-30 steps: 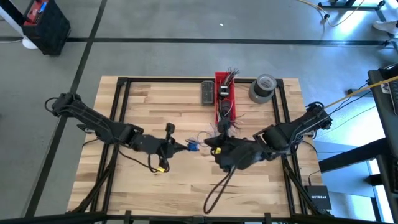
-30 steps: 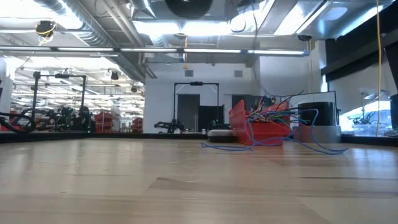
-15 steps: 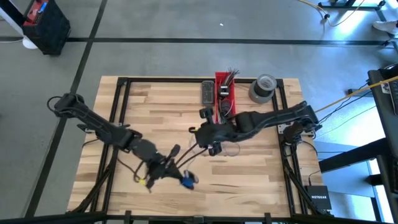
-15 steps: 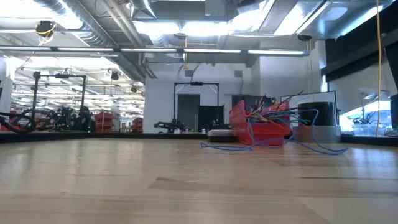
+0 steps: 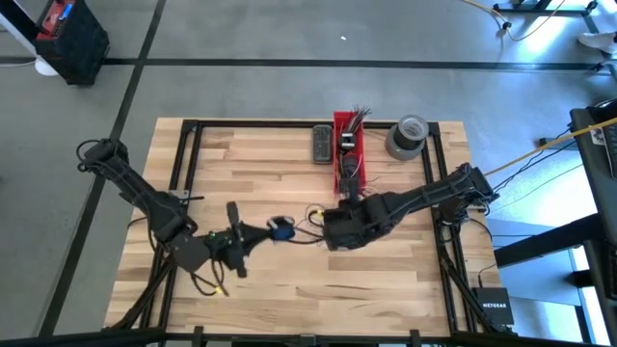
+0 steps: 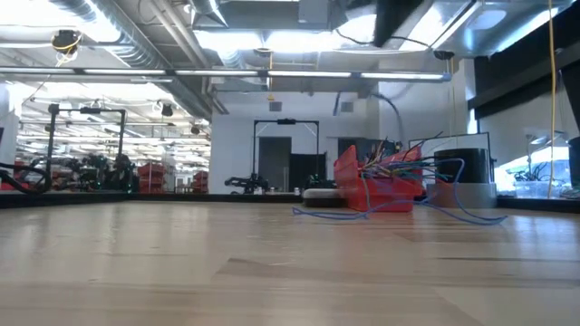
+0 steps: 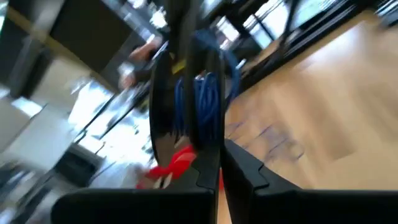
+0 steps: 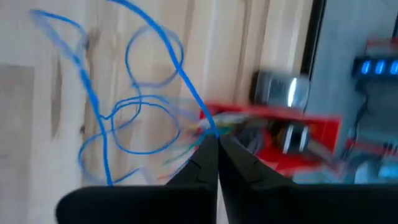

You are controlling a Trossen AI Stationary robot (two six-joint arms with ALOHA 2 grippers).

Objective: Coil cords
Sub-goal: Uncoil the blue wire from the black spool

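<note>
A thin blue cord runs between my two grippers over the middle of the table. Part of it is wound into a small coil (image 5: 281, 228) (image 7: 202, 99), and my left gripper (image 5: 262, 231) (image 7: 221, 146) is shut on that coil. My right gripper (image 5: 326, 226) (image 8: 216, 142), just to the coil's right, is shut on a strand of the same cord (image 8: 196, 106). Beyond it, loose blue loops (image 8: 137, 118) lie on the wood. In the low view more blue cord (image 6: 399, 210) lies on the table in front of the red bin. My left gripper pinches the blue coil's turns (image 7: 200, 134) between its two fingers, coming in about level from the table's left. The coil stands up beyond the fingertips, clear of the table. My right gripper pinches one blue strand (image 8: 210, 129) at its fingertips, slanting down from the right. The strand leads away to the loops on the wood.
A red bin (image 5: 349, 154) of short multicoloured wire ends stands at the far middle. A dark block (image 5: 322, 145) sits to its left and a grey tape roll (image 5: 407, 135) to its right. A black metal frame (image 5: 188, 154) borders the table.
My left gripper, still shut on the blue coil, has swung toward the near edge and back to the middle, turning as it went. My right gripper reached out toward the left, then drew back, came down toward the table and tipped its fingers downward.
</note>
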